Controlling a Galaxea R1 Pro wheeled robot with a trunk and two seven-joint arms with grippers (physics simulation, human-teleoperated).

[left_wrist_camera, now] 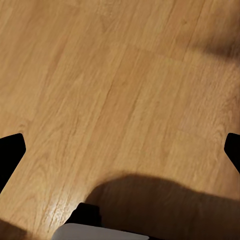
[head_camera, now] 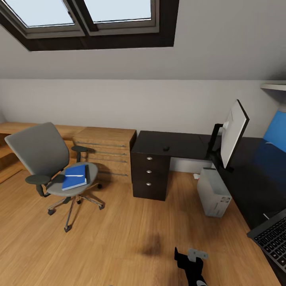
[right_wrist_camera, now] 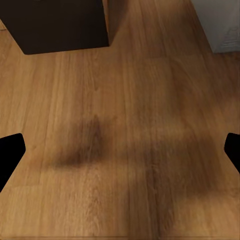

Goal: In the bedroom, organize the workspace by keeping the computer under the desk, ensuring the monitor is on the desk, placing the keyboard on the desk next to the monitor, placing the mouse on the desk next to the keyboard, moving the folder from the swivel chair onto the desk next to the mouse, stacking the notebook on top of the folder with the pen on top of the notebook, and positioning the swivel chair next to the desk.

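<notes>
Resting on swivel chair (head_camera: pixel 51 163): folder (head_camera: pixel 74 176) | computer (head_camera: pixel 214 191) beside desk (head_camera: pixel 171 145) | tools (left_wrist_camera: pixel 120 150) (right_wrist_camera: pixel 120 150) wide

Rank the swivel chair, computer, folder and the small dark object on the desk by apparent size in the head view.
1. swivel chair
2. computer
3. folder
4. small dark object, possibly the mouse; too small to tell.

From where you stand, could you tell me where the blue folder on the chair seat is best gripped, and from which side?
Probably the folder by its front edge, which reaches the seat's front rim, coming from the open front of the swivel chair. It lies flat, and the backrest and both armrests block the other sides. A white pen-like thing rests on its cover.
</notes>
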